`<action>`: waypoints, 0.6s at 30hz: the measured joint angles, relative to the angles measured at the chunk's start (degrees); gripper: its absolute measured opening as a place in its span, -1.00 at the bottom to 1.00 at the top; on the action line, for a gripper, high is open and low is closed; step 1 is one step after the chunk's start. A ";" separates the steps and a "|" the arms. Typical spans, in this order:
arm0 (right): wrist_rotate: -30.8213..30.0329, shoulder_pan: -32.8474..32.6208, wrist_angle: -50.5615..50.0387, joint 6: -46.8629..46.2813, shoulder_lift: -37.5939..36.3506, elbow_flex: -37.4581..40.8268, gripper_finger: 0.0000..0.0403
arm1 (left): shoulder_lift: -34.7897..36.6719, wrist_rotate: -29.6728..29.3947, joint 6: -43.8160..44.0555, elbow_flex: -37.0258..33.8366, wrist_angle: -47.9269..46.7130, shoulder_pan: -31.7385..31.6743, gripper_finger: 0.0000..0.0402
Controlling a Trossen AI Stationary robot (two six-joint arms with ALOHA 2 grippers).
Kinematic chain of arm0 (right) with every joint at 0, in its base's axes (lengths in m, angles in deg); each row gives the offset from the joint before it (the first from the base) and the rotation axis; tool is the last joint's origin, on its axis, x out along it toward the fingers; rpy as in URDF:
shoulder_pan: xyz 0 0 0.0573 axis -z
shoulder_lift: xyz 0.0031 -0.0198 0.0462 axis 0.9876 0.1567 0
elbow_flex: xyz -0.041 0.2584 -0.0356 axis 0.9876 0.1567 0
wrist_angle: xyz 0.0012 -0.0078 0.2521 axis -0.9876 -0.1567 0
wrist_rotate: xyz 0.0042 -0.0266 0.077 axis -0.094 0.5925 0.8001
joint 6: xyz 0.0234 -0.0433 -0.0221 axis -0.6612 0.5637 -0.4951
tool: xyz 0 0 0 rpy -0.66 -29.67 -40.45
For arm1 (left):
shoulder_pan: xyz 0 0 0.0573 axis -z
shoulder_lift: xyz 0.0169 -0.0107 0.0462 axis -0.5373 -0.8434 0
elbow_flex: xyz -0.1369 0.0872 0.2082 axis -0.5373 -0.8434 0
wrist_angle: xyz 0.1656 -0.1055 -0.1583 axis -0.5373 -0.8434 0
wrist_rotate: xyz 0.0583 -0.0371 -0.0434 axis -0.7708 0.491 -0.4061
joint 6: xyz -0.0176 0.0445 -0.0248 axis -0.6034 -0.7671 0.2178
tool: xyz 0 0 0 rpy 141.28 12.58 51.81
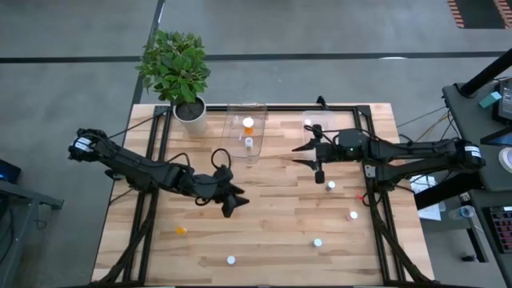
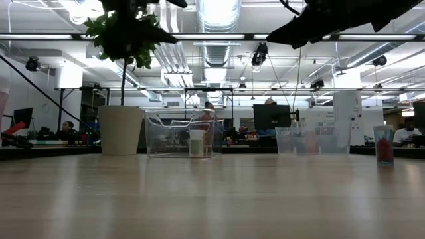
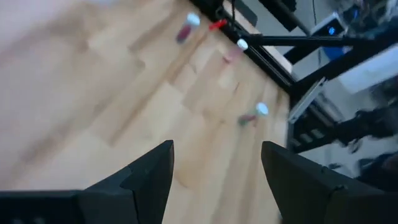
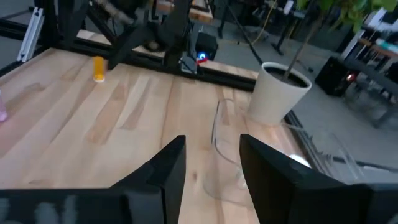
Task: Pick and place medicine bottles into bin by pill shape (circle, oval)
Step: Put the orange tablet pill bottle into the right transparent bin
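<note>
Several tiny medicine bottles stand loose on the table: white-topped ones [image 1: 331,186], [image 1: 354,215], [image 1: 318,242], [image 1: 231,260] and an orange one [image 1: 182,231]. Two more bottles [image 1: 248,124] stand inside the left clear bin [image 1: 258,108]. One bottle [image 1: 307,124] is in the right clear bin [image 1: 323,118]. My left gripper [image 1: 238,208] hovers open and empty over the table's middle, also in its wrist view [image 3: 216,155]. My right gripper [image 1: 298,155] is open and empty beside the left bin, also in its wrist view [image 4: 212,146].
A potted plant [image 1: 190,108] stands at the far left corner, next to the left bin. Black frame rails [image 1: 376,192] run along the table's right and left sides. The low view shows a bottle of red pills [image 2: 384,145] standing at the right.
</note>
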 joint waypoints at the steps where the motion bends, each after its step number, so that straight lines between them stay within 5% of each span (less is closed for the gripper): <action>1: -0.02 0.00 0.59 0.49 0.00 0.13 -0.30 | -0.42 0.78 3.28 0.00 -0.33 0.28 0.13; 12: 0.07 0.00 2.45 5.95 -0.09 -0.11 -0.30 | -13.10 15.52 27.62 6.76 -3.02 4.21 0.13; 18: 0.09 0.00 2.09 6.63 -0.02 0.54 -0.30 | -19.17 26.78 34.01 16.93 -24.61 6.64 0.13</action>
